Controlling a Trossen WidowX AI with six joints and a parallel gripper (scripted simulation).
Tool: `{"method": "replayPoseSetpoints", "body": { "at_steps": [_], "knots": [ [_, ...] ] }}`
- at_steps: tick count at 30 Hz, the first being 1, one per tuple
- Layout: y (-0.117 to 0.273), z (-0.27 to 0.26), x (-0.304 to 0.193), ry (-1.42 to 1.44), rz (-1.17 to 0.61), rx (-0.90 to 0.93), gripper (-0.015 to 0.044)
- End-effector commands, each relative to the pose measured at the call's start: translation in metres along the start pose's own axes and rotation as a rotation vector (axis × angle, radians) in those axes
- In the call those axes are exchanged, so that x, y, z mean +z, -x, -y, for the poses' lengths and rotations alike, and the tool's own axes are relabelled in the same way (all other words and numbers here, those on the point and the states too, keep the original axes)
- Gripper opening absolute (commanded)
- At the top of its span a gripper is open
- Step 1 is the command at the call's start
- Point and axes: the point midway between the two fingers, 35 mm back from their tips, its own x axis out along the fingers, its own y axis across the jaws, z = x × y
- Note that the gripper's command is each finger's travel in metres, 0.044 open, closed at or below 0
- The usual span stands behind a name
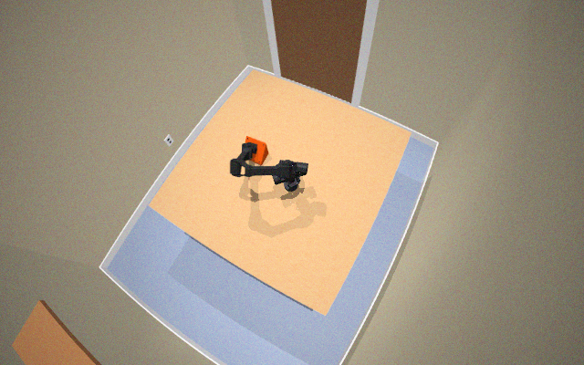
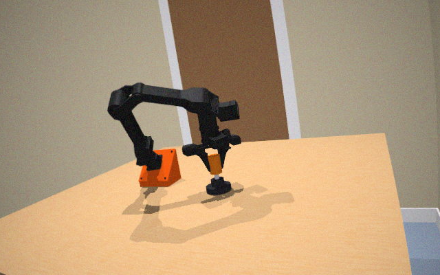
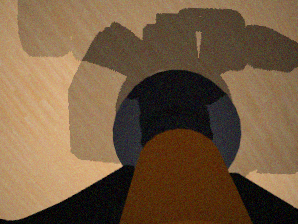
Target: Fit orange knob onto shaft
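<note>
The orange knob (image 2: 215, 164) (image 3: 182, 185) is upright, tilted slightly, between the fingers of my gripper (image 2: 216, 168), which is shut on it. The dark round pedestal (image 2: 218, 188) (image 3: 225, 132) stands on the table right below the knob. A short piece of the silver shaft (image 2: 216, 177) shows between the knob's lower end and the pedestal's raised middle. Whether the shaft's tip is inside the hole cannot be told. The hole and both flat sides are hidden. In the top view the arm covers the knob, and the pedestal (image 1: 289, 188) shows only partly.
The orange arm base (image 2: 172, 168) (image 1: 262, 152) stands on the wooden table (image 1: 333, 137) (image 2: 302, 223), to the left of the pedestal in the exterior view. The arm arches over from it. Arm shadows fall around the pedestal.
</note>
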Motion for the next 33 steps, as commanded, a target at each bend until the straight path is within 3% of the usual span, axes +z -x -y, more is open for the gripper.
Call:
{"method": "replayPoseSetpoints", "body": {
  "at_steps": [1, 33],
  "knots": [
    [0.0015, -0.0011, 0.0000, -0.029, 0.006, 0.001, 0.0000],
    [-0.0037, 0.0003, 0.0001, -0.013, 0.006, 0.000, 0.0000]
  ]
}}
